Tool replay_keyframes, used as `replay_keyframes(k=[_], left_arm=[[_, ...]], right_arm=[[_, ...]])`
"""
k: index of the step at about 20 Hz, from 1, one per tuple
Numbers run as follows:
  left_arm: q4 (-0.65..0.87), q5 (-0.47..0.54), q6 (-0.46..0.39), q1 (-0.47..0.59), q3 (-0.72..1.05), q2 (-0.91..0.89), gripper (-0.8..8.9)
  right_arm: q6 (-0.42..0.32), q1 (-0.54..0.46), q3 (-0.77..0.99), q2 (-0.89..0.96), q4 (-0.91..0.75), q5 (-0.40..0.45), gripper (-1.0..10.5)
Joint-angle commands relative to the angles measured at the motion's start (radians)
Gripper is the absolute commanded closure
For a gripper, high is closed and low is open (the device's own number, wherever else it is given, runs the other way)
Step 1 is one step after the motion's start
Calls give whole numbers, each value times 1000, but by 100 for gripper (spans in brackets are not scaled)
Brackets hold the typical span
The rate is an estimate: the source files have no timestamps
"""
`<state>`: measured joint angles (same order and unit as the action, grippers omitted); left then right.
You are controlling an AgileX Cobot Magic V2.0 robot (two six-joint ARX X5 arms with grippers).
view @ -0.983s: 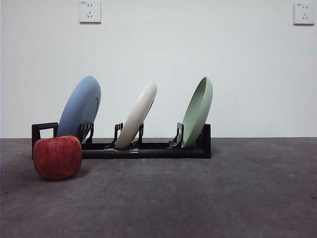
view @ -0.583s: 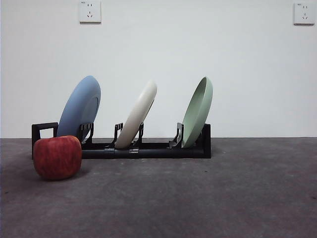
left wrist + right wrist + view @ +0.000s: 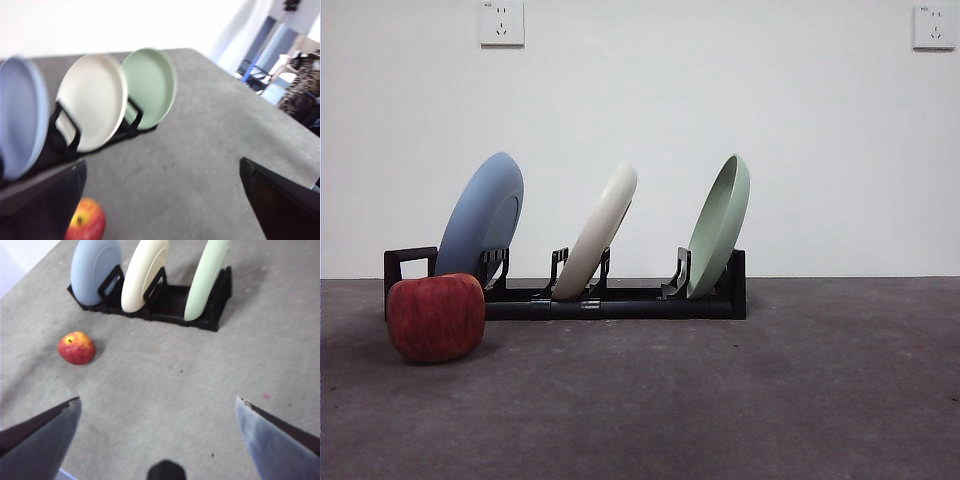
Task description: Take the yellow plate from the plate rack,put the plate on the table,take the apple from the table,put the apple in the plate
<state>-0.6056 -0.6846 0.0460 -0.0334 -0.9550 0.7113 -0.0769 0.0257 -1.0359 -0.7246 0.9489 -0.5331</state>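
The yellow plate [image 3: 597, 232] leans in the middle slot of the black plate rack [image 3: 620, 300], between a blue plate [image 3: 482, 218] and a pale green plate [image 3: 720, 225]. The red apple [image 3: 436, 316] rests on the table [image 3: 740, 390] in front of the rack's handle end. In the left wrist view my left gripper [image 3: 160, 200] is open above the table, with the yellow plate [image 3: 92, 100] and the apple [image 3: 86, 226] ahead. My right gripper [image 3: 157, 435] is open high over the table, well back from the rack [image 3: 170, 302] and the apple [image 3: 76, 347].
Two wall sockets [image 3: 501, 22] sit high on the white wall behind. The left wrist view shows the table's far edge with chairs and clutter [image 3: 300, 80] beyond it.
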Motion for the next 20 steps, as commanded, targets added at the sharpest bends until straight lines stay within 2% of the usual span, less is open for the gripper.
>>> replay_keyframes(k=[1, 5, 13, 20], left_arm=[[32, -3, -38, -42, -73, 109, 279], [31, 41, -78, -153, -269, 378, 279], [58, 227, -131, -312, -609, 855, 279], [176, 365, -129, -363, -695, 1100, 279]], right_arm=[[-4, 0, -3, -6, -6, -18, 376], [-2, 0, -3, -18, -5, -18, 376], [-2, 0, -3, -19, -6, -18, 379], [-2, 0, -3, -20, -6, -18, 379]])
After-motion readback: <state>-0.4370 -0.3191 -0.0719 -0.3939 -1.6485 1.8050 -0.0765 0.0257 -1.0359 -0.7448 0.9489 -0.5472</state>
